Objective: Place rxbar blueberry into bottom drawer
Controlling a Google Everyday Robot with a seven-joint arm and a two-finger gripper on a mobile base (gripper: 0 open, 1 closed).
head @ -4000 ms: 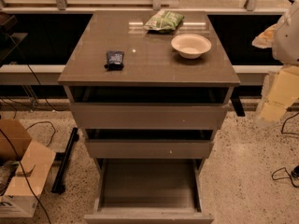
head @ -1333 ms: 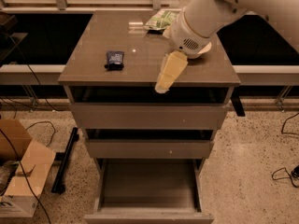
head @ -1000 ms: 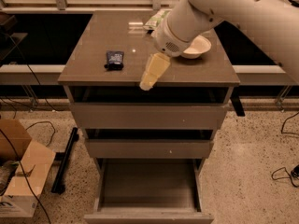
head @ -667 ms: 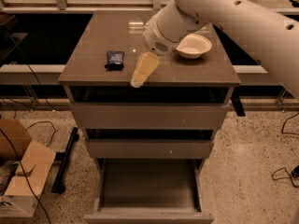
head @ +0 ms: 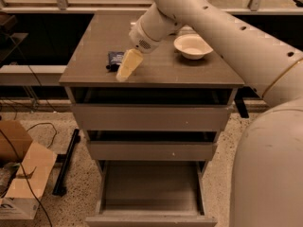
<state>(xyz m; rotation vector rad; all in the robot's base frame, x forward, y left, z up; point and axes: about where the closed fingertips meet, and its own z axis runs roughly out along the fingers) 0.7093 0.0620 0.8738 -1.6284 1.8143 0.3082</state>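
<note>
Hand (head: pixel 124 72) moved left, apparently just beside rxbar blueberry (head: pixel 113 58).

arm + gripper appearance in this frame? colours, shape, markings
Arm: thick, rounded cream-white tube segments, small dark dots along the shell, and a thin yellowish band near the right edge. Gripper: pale yellow tapered wedge, over the cabinet top front-left, beside the rxbar blueberry. No loose cables show.

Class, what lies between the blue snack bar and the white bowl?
Camera view: the gripper and arm, beside the rxbar blueberry; otherwise bare cabinet top to the bowl.
</note>
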